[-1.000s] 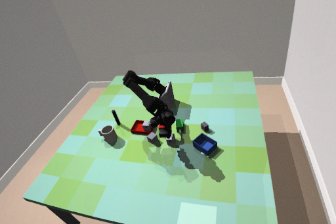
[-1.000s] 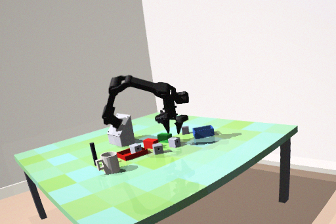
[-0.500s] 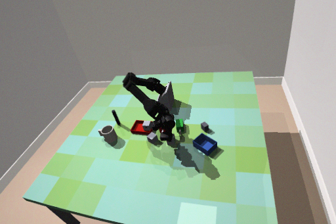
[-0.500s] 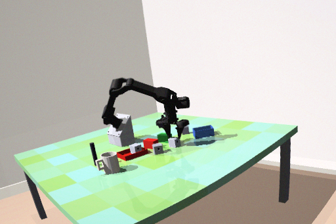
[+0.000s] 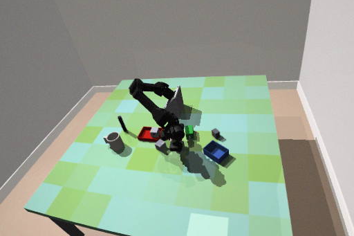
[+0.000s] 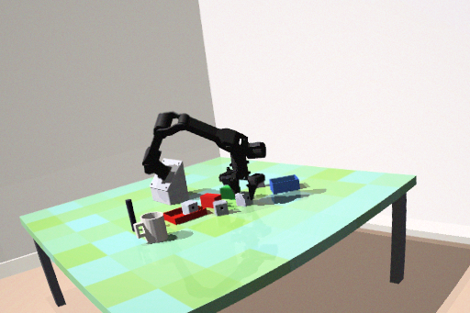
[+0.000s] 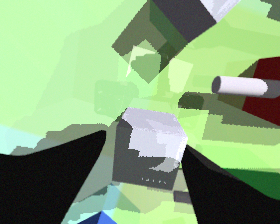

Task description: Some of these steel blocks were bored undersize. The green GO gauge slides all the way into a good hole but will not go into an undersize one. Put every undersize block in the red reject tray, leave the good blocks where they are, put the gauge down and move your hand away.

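Observation:
My gripper (image 5: 175, 147) (image 6: 245, 193) (image 7: 143, 141) is open and low over the table, one finger on each side of a grey steel block (image 6: 241, 199) (image 7: 153, 132) that rests on the table. A second steel block (image 5: 160, 144) (image 6: 220, 207) lies just left of it. A third block (image 5: 154, 131) (image 6: 189, 207) sits in the red reject tray (image 5: 145, 135) (image 6: 176, 217). A fourth block (image 5: 216, 133) lies apart to the right. The green gauge (image 5: 189, 131) (image 6: 227, 192) stands on the table beside my gripper. In the wrist view a pale cylinder (image 7: 239, 86) lies near a dark red edge.
A blue bin (image 5: 216, 151) (image 6: 284, 184) stands right of the gripper. A grey mug (image 5: 114, 140) (image 6: 153, 227) and a black upright stick (image 5: 122, 123) (image 6: 130, 213) are to the left. The arm's grey base (image 5: 175, 103) (image 6: 169, 183) is behind.

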Available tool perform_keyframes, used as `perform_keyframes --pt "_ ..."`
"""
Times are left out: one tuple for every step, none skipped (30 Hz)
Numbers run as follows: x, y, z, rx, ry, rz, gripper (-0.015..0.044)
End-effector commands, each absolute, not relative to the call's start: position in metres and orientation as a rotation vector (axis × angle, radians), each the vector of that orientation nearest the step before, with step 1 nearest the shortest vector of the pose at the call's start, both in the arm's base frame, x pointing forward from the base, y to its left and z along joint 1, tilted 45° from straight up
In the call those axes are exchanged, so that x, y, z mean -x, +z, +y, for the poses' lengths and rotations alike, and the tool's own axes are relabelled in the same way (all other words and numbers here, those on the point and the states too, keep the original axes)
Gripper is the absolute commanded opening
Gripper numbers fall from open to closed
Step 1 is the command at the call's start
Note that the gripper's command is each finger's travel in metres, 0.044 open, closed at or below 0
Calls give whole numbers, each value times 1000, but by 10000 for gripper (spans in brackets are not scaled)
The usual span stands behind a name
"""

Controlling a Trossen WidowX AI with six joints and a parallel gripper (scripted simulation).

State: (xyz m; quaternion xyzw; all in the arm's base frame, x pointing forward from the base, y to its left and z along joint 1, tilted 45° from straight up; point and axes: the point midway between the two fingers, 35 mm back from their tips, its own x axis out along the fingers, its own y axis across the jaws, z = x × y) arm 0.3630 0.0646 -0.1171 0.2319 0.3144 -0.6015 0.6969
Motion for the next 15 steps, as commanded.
perform_keyframes --pt "-361 -124 57 -503 -1343 702 325" --pt "-361 -125 56 -503 -1343 702 325" --pt "-361 -127 55 -503 -1344 702 325" --pt "-361 -127 54 -503 -1344 702 325" --pt "-361 -128 53 -503 -1344 702 325" --pt "-361 -128 53 -503 -1344 702 325" --pt "-361 -128 53 -503 -1344 702 325" --pt "-361 -128 53 -503 -1344 702 325" --pt "-361 -128 53 -503 -1344 702 325" --pt "-362 -126 56 -513 -1345 701 299" --pt "-362 -126 56 -513 -1345 701 272" --pt "-362 -126 56 -513 -1345 701 246" --pt "-362 -126 56 -513 -1345 701 220" --pt "-362 -126 56 -513 -1345 701 213" --pt "-362 -126 56 -513 -1345 701 207"
